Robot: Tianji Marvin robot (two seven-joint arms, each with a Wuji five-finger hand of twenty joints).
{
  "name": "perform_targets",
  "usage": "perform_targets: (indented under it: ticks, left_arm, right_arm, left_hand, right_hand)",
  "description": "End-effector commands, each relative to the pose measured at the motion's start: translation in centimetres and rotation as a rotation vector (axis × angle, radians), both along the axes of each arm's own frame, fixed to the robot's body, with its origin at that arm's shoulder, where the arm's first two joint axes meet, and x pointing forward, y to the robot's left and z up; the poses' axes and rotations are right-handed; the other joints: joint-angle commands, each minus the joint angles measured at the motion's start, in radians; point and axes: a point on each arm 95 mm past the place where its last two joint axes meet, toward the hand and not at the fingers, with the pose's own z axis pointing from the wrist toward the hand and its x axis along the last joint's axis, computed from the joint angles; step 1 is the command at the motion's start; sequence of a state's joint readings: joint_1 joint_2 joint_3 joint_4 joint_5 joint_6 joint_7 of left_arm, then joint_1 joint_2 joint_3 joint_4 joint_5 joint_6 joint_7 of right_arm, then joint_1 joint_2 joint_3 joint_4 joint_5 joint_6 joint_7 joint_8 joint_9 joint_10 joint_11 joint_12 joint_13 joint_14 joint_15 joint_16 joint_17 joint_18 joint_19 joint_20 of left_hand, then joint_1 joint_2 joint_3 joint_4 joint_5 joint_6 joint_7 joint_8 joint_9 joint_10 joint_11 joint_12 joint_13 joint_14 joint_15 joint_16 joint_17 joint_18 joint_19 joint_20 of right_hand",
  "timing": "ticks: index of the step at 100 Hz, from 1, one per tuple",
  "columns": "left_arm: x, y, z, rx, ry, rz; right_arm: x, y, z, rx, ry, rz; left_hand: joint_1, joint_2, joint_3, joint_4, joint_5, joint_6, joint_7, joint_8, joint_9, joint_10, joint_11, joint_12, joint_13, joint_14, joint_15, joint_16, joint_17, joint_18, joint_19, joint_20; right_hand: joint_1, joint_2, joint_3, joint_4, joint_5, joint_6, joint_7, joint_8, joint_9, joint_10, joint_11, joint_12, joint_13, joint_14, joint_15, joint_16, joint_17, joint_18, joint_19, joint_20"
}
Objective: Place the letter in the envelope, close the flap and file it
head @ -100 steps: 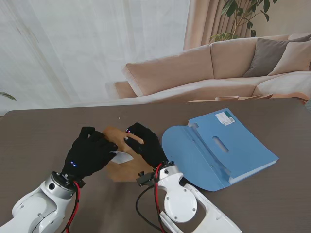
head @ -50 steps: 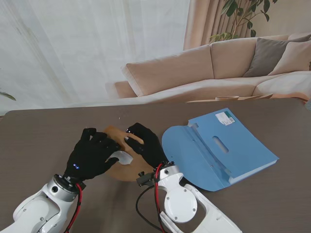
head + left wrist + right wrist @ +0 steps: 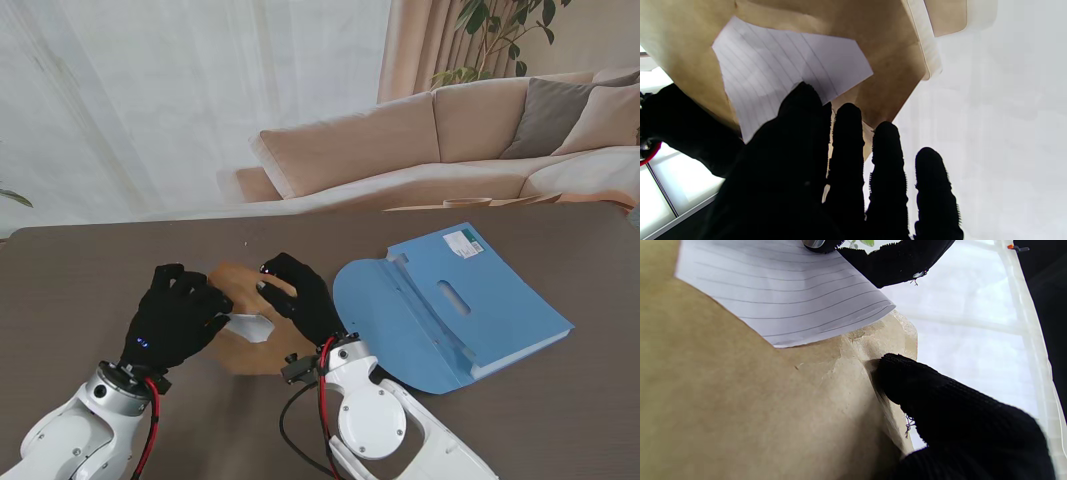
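On the worktop (image 3: pixel 80 270), left robot hand (image 3: pixel 175 320) gripping the letter (image 3: pixel 247 325), right robot hand (image 3: pixel 300 297) pinching the envelope (image 3: pixel 262 350), blue folder (image 3: pixel 455 305) nearby.

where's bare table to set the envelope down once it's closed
Bare table spreads to the left of the left hand, and along the far edge beyond the envelope. The strip nearest me, right of the right arm and in front of the blue folder, is also free. The middle is crowded: both hands, envelope, letter and folder sit close together.
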State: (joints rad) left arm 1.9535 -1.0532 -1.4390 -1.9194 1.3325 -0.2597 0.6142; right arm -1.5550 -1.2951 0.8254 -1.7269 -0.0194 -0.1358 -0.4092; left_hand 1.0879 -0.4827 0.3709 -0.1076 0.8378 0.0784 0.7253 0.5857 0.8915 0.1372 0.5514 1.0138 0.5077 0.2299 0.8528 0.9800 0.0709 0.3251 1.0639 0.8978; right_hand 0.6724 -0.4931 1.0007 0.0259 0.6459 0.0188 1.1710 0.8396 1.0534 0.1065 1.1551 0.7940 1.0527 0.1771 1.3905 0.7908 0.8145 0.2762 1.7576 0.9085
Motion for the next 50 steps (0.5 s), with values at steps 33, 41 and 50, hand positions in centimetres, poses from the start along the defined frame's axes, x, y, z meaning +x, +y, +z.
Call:
perform_targets:
  ticks: [33,41,50]
  left_arm:
    - [-0.7,-2.1,-0.7,0.055,0.040,-0.016]
    - [-0.7,-2.4,-0.9,0.066,0.047,-0.017]
    - [-0.7,-2.6,-1.0,0.071,0.050,-0.015]
  right_arm:
    - [-0.1,0.6,0.0,0.016,0.007,0.024]
    - [-0.1,0.6,0.0,0.016,0.005,0.024]
    - [-0.1,0.6,0.1,0.018,0.004,0.023]
  left_hand:
    - [0.039,-0.009,0.021,0.012,0.058,0.050,0.039,-0.006,0.049,0.028,0.031,0.026,0.039,0.019,0.062,0.044,-0.001,0.020,0.022,0.023]
    - [0.037,-0.010,0.025,0.011,0.058,0.051,0.039,-0.008,0.049,0.028,0.036,0.025,0.040,0.019,0.066,0.046,-0.001,0.020,0.023,0.023]
    - [0.034,-0.009,0.028,0.010,0.055,0.051,0.038,-0.011,0.046,0.027,0.038,0.021,0.038,0.018,0.066,0.047,-0.001,0.020,0.023,0.022]
  right_hand:
    - [0.076,0.057,0.030,0.064,0.017,-0.062,0.078,0.055,-0.022,-0.012,0.026,0.006,0.011,0.030,0.031,0.016,0.017,0.002,0.131,0.011]
    - [0.076,0.057,0.030,0.064,0.017,-0.062,0.078,0.055,-0.022,-0.012,0.026,0.006,0.011,0.030,0.031,0.016,0.017,0.002,0.131,0.011]
    - [0.076,0.057,0.030,0.063,0.019,-0.061,0.078,0.054,-0.022,-0.012,0.026,0.006,0.011,0.030,0.031,0.016,0.017,0.002,0.131,0.011]
